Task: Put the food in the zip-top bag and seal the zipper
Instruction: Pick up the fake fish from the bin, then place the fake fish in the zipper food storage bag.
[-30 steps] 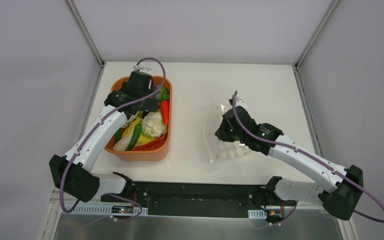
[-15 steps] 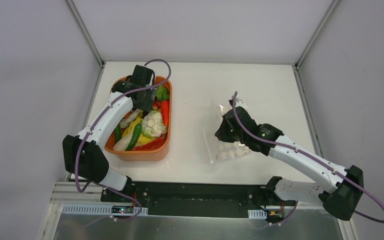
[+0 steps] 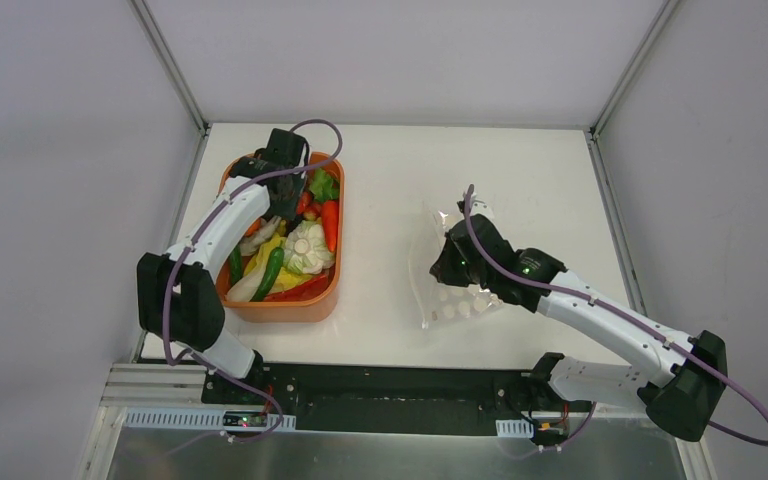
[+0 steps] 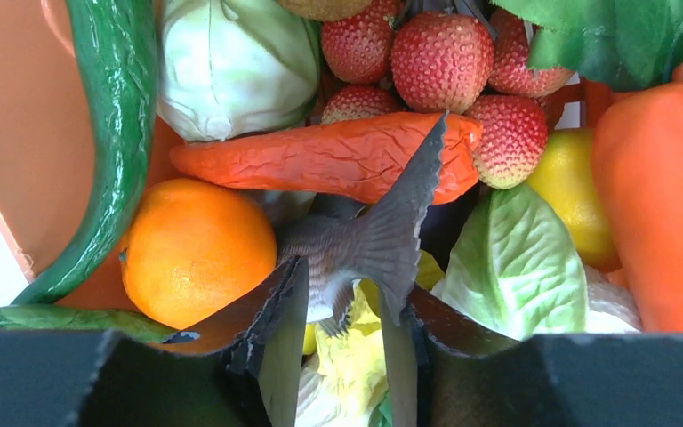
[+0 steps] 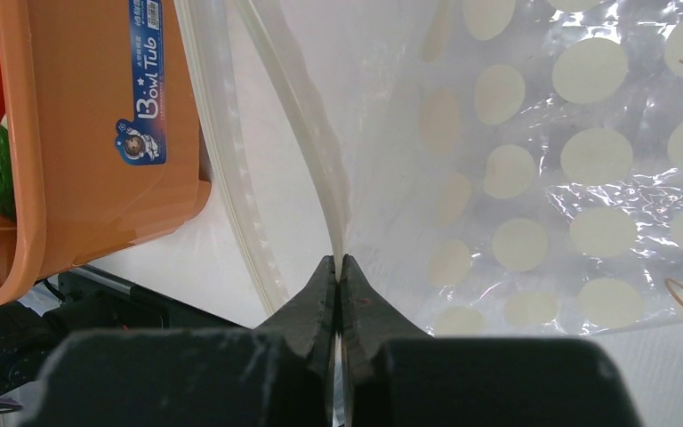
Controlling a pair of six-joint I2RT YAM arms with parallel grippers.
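The food lies heaped in an orange tub (image 3: 290, 305): an orange (image 4: 197, 249), a wrinkled red pepper (image 4: 320, 160), strawberries (image 4: 440, 58), a pale cabbage (image 4: 231, 62) and a green leaf (image 4: 516, 267). My left gripper (image 4: 342, 311) reaches into the tub's far end, jaws closing onto the tail of a grey toy fish (image 4: 365, 240). The zip-top bag (image 3: 455, 300) lies on the table, clear with pale dots (image 5: 587, 151). My right gripper (image 5: 338, 262) is shut on the bag's upper lip. It holds the mouth apart from the lower zipper strip (image 5: 218, 133).
A green cucumber (image 4: 111, 133) runs along the tub's left wall. A lemon (image 4: 574, 191) and a big orange pepper (image 4: 667, 196) crowd the left gripper's right side. The tub's corner (image 5: 80, 160) sits left of the bag mouth. Grey walls enclose the table.
The left arm has lowered its gripper into the tub's far end. Its jaws have narrowed from wide open onto the fish. The right arm and the bag have not moved.
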